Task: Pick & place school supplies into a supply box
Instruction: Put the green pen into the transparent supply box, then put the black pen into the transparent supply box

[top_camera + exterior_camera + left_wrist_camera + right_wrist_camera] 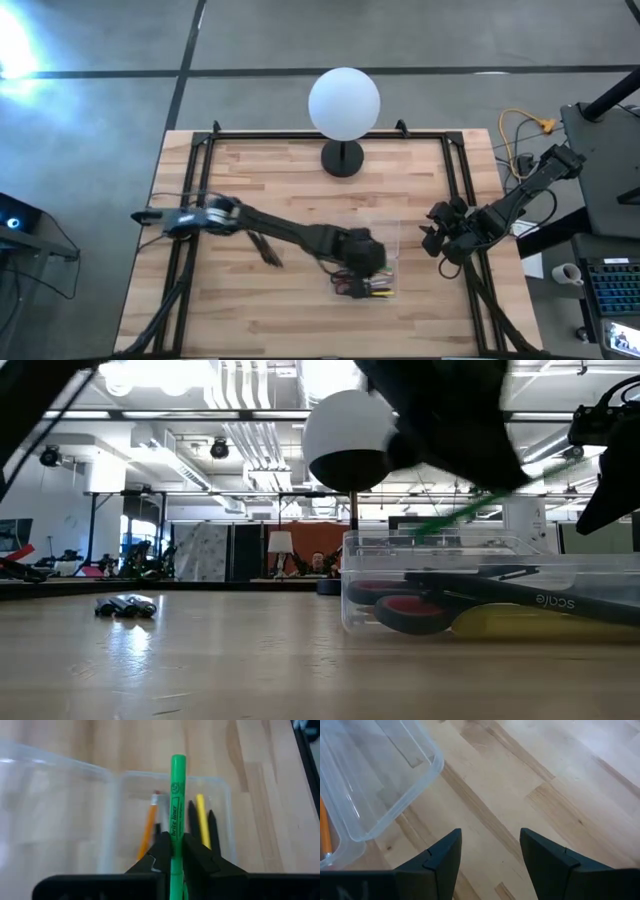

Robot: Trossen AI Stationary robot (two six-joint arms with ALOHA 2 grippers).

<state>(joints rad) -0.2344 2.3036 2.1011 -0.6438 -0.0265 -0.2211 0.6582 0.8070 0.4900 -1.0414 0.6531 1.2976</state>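
My left gripper (174,851) hangs over the clear supply box (370,262), shut on a green highlighter pen (176,805); in the high view the gripper (362,252) covers the box's middle. Inside the box lie an orange pencil (148,827), a yellow pen (202,820) and black pens; the low view shows red-handled scissors (405,612) and a yellow pen (540,624) on the box floor. My right gripper (490,852) is open above bare wood just right of the box (375,775), also seen in the high view (440,235). My left gripper pinches the green highlighter's barrel (175,832) between its two fingers, which lie along the pen. The pen sticks out past the fingertips, lifted clear above the box; in the low view it slants down over the box (465,512).
A white globe lamp (344,102) on a black base stands at the table's far edge. Some dark pens (265,250) lie on the table left of the box, under the left arm. Black frame rails run along the table's left and right sides.
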